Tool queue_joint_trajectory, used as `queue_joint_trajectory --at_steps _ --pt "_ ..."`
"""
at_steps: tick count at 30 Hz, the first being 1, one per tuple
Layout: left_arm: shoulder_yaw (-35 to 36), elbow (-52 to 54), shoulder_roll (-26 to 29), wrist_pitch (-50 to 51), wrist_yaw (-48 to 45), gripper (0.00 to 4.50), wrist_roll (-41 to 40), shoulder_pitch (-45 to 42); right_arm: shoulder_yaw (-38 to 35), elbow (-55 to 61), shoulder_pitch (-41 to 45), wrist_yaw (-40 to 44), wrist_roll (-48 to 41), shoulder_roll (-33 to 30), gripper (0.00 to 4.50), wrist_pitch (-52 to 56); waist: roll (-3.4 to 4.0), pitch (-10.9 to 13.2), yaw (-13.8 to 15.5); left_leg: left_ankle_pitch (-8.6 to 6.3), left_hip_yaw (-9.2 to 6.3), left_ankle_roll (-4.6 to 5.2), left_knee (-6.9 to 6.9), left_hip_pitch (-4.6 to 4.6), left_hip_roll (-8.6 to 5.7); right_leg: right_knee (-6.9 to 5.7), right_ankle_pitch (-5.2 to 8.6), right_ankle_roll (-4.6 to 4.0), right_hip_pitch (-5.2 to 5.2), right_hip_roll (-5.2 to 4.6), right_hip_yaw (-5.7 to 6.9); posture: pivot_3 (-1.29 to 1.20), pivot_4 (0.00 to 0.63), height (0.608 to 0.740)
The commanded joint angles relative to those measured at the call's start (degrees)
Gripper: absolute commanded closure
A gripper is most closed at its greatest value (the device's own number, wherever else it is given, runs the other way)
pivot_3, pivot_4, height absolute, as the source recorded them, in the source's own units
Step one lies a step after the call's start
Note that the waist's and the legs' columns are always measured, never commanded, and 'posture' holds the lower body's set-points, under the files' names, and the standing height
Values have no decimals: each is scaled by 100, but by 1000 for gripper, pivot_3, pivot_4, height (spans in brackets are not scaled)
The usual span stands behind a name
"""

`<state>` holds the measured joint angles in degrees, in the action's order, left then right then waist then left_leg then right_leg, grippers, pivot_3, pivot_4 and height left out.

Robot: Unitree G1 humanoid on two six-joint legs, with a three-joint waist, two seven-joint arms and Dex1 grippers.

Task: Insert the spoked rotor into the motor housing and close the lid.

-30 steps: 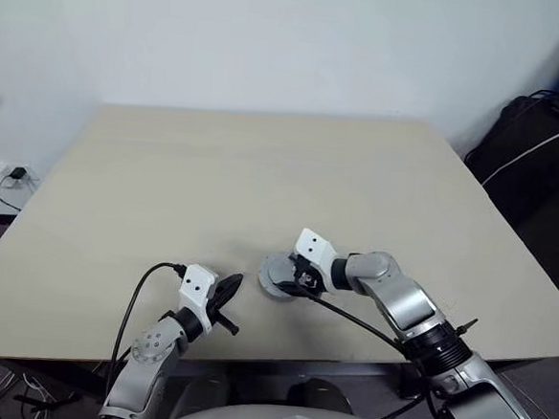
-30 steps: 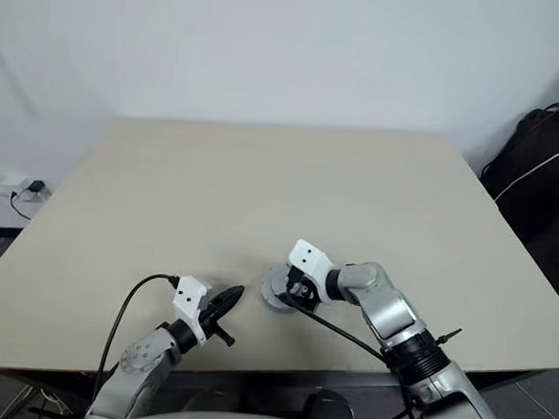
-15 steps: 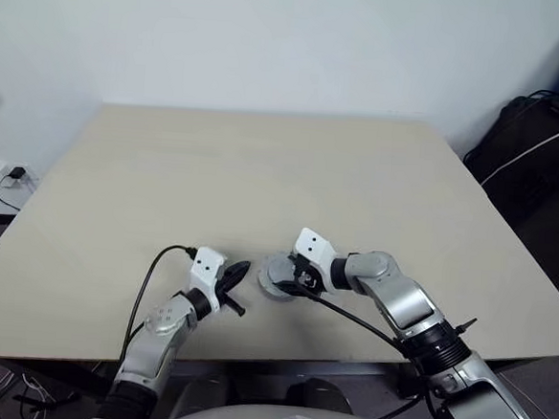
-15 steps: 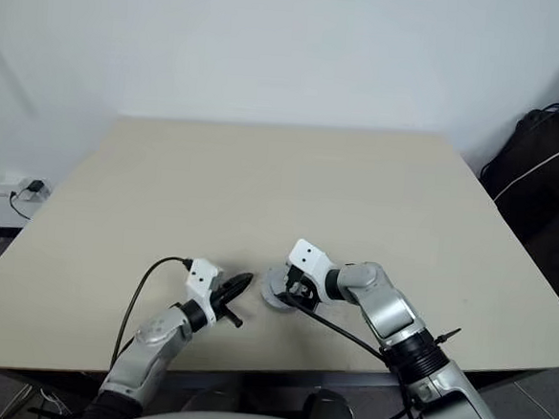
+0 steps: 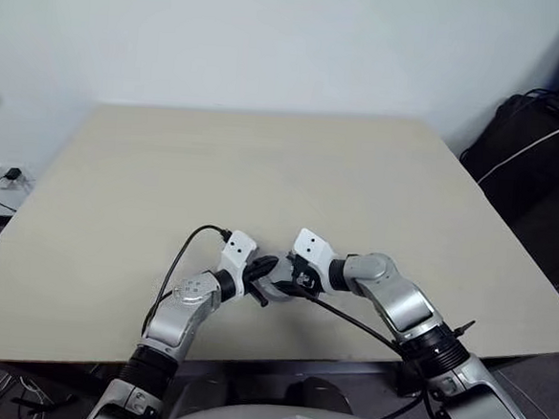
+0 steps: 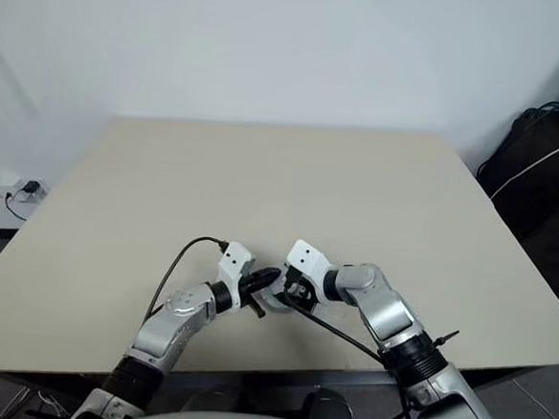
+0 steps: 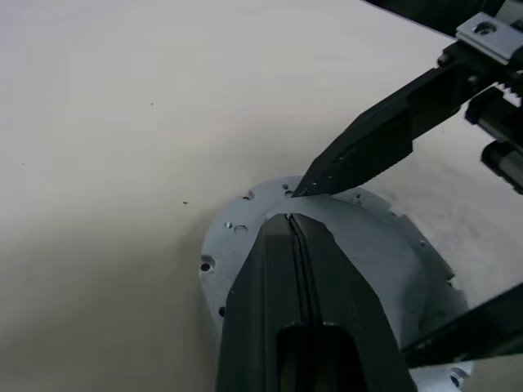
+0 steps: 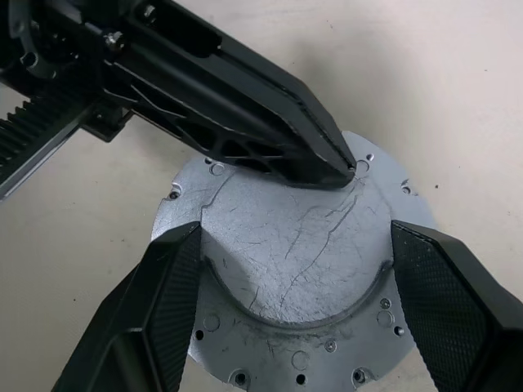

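The motor housing is a round silver part with a holed flange, lying on the table near its front edge. A flat, scratched lid covers its raised centre. My right gripper straddles that raised centre, one finger pressed against each side. My left gripper is shut, and its joined black tips rest at the lid's edge, reaching in from the left in the eye views. The spoked rotor is hidden.
The beige table stretches bare behind and to both sides of the grippers. A black bag with a white cable stands off the table's right side. A power socket is mounted on the wall at the left.
My left arm has swung forward and to the right, bringing its shut gripper from the table's front edge onto the housing. The right gripper and the housing have stayed put.
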<state>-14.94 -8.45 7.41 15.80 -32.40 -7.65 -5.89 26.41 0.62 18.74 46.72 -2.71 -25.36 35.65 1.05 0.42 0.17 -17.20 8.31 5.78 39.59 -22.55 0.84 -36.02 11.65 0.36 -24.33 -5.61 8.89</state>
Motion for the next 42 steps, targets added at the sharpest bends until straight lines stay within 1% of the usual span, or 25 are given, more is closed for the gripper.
queue_joint_trajectory --at_steps 1,8,11,12,14,16,21,23,25,29,31,32,37,42 --pt "-230 136 103 378 46 4500 221 -21 140 -140 -163 -64 170 -71 1297 233 -1 -3 -1 0 0 0 0 1 0 0 0 0 1 0 -1 0 0 740" --pt "-395 307 219 733 -41 4500 225 11 134 -31 -227 -82 207 -198 1297 231 1 -9 8 -1 -1 0 0 3 0 1 0 0 3 -2 -2 0 0 740" --pt "-379 366 200 758 -1 4500 196 26 -76 131 -395 -125 116 -353 1297 293 1 -8 53 -2 -1 3 -1 2 -2 2 1 0 3 -5 -2 0 0 740" --pt "-375 385 199 758 10 4500 192 36 -173 208 -493 -124 73 -439 569 314 1 -8 80 -3 -1 4 -1 1 -2 5 1 0 3 -5 -2 0 0 740" --pt "-362 417 199 756 30 4500 183 60 -373 403 -703 -115 -38 -581 16 380 1 -8 102 -7 -4 10 -1 -2 -6 8 1 0 3 -8 -2 0 0 740" --pt "-354 428 200 757 43 4500 173 67 -515 568 -837 -124 -115 -658 16 456 -3 -8 95 -10 -4 15 -1 -2 -9 11 0 1 4 -12 -3 0 0 740" --pt "-333 448 202 731 58 4500 144 101 -1280 1371 -1446 -98 -654 -803 16 502 -10 5 113 -22 -6 35 -1 -2 -8 12 2 5 5 -12 -1 0 0 740" --pt "-355 441 208 714 40 4500 147 111 -1653 1612 -1591 -180 -1006 -600 16 557 2 20 103 -21 -7 34 -1 -6 -8 12 2 5 0 -12 -2 0 0 740" --pt "-363 432 198 707 21 4500 147 114 -2014 1641 -1622 -461 -1286 -242 16 704 10 25 73 -21 -6 34 -1 -7 -8 10 1 7 -3 -12 -5 0 0 740" --pt "-385 410 176 705 0 4500 152 97 -2885 1252 -1425 -1622 -1672 900 16 1269 5 30 82 -18 -10 29 -1 -7 -6 6 0 9 -3 -7 -4 0 0 740" --pt "-387 403 177 708 -9 4500 152 88 -3196 1155 -1344 -1945 -1877 1311 16 1522 12 29 98 -17 -10 27 -2 -10 -7 6 -1 8 -4 -7 -4 0 0 740" --pt "-388 400 180 707 -13 4500 153 84 -3291 1113 -1307 -2048 -1972 1453 16 1650 15 28 104 -8 -10 11 -4 -12 -9 7 -1 8 -5 -8 -5 0 0 740" --pt "-389 389 193 701 -38 4500 150 76 -3445 883 -1179 -2347 -2314 1864 16 2171 21 29 90 -9 -8 12 -9 -14 -15 12 -2 6 -8 -9 -11 0 0 740" --pt "-387 375 197 690 -42 4500 149 71 -3618 715 -1060 -2437 -2736 2027 16 2760 31 31 79 -7 -8 10 -9 -13 -15 11 -1 7 -8 -9 -10 0 0 740"
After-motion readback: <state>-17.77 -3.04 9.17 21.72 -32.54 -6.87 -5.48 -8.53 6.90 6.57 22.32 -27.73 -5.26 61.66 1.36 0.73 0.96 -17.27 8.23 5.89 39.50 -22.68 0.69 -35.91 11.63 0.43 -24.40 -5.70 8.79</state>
